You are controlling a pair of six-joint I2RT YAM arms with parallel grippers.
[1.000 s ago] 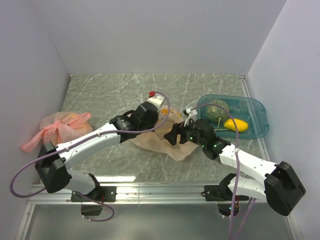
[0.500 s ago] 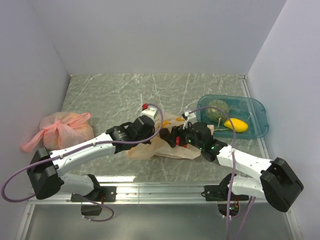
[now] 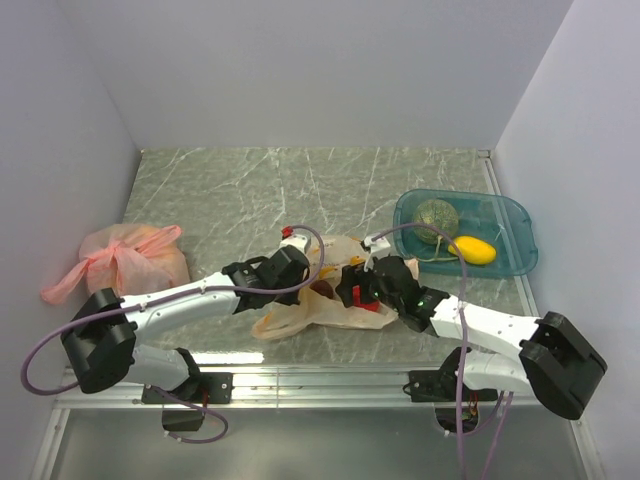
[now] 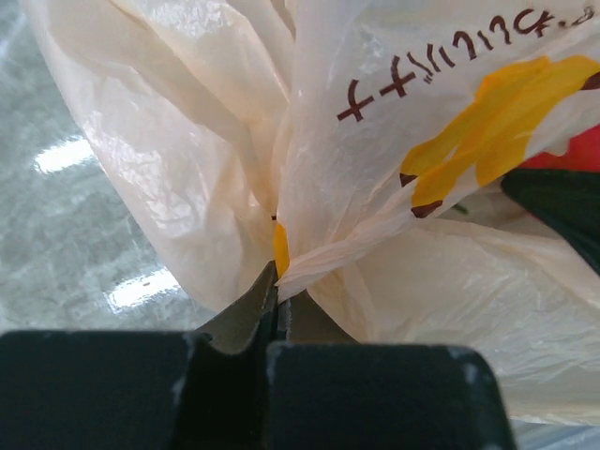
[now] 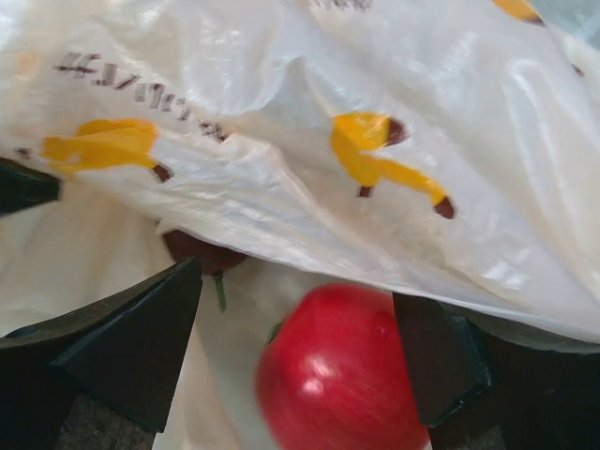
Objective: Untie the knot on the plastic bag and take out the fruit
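The plastic bag [image 3: 300,312] lies crumpled at the table's near middle, pale beige with orange marks. My left gripper [image 3: 306,284] is shut on a fold of the bag's film [image 4: 277,281]. My right gripper [image 5: 291,347] is open inside the bag's mouth, and the red fruit [image 5: 342,370] sits between its fingers [image 5: 141,347], close against the right one. A dark purple fruit [image 5: 202,253] shows under the film's edge. The netted melon [image 3: 436,215] and the yellow fruit [image 3: 472,250] lie in the teal tray [image 3: 515,215]. The knot does not show in any view.
A knotted pink bag [image 3: 125,258] sits at the left by the wall. The teal tray stands at the right beside the side wall. Both arms reach in low from the near edge and meet at the beige bag.
Both grippers have dropped toward the near edge. The left one has dragged the bag's film with it. The right one has gone into the bag's mouth, around the red fruit.
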